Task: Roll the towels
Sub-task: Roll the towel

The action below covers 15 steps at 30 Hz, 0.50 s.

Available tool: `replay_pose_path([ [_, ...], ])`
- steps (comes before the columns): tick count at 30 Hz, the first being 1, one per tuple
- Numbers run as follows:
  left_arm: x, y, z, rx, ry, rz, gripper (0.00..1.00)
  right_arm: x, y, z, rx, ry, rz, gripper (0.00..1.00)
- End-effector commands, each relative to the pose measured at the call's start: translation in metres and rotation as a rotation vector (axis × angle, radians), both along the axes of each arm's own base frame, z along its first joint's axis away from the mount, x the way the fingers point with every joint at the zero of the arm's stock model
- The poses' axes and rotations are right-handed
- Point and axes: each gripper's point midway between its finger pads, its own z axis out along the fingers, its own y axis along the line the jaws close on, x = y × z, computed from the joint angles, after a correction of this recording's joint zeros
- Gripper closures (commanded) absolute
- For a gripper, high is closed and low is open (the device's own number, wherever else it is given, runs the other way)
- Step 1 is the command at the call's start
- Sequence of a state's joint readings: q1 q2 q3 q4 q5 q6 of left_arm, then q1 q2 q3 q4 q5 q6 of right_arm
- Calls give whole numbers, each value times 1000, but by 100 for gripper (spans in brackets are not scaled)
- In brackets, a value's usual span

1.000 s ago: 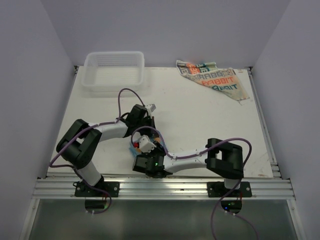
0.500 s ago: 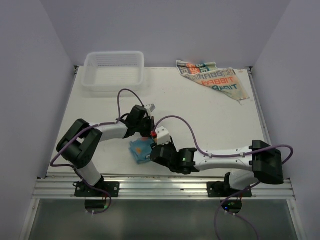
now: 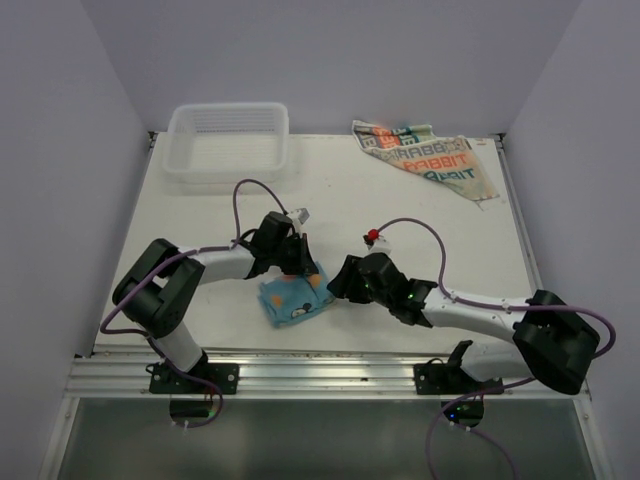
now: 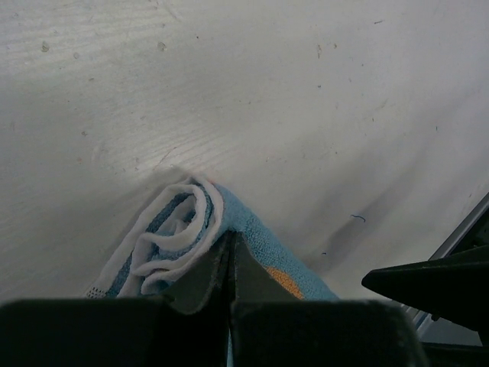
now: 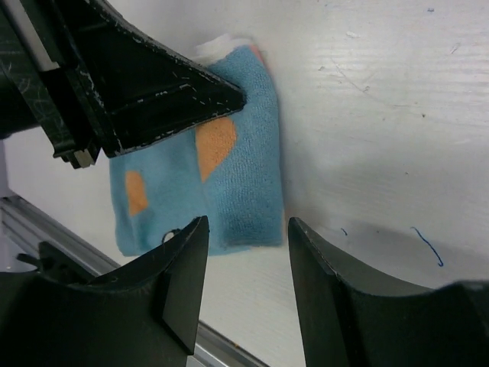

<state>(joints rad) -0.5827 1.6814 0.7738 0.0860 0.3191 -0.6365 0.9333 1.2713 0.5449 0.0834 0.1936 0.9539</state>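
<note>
Top external view: the light blue towel lies as a folded, mostly flat pad, with only its right edge in a roll, at the near middle of the bench, between my two arms. My left pincer is on the far end of that roll with its jaws pressed together. From the left wrist camera I see the white-edged layers coiled into a spiral right at the fingertips. Whether a thin fold is nipped between them I cannot tell; they look simply closed against the cloth. My right pincer stands with its jaws apart and nothing between them, just beside the roll's right edge and not touching it.

I judge the first towel far from done: its rolling has only begun and much of it still lies flat, and the spiral end looks a little loose. The cream towel with the RABBIT lettering is the other half of the job. It lies spread and rumpled at the far right corner of the bench, well apart from both pincers, with no fold or roll begun. The white slatted basket sits at the far left, with nothing visible in it.
</note>
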Motion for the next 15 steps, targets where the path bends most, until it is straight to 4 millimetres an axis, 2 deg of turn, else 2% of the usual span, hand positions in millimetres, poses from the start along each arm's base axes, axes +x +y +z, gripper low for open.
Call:
replay_pose_path([
  [1,-10,31,-34,143,54,56,100,1,27,16,215,68,20,50],
  [9,-14,34,-34,141,54,68,100,0,25,-10,238,145,-30,52],
  [15,-13,33,-35,135,55,75,100,-4,21,-32,191,187,-29,53],
])
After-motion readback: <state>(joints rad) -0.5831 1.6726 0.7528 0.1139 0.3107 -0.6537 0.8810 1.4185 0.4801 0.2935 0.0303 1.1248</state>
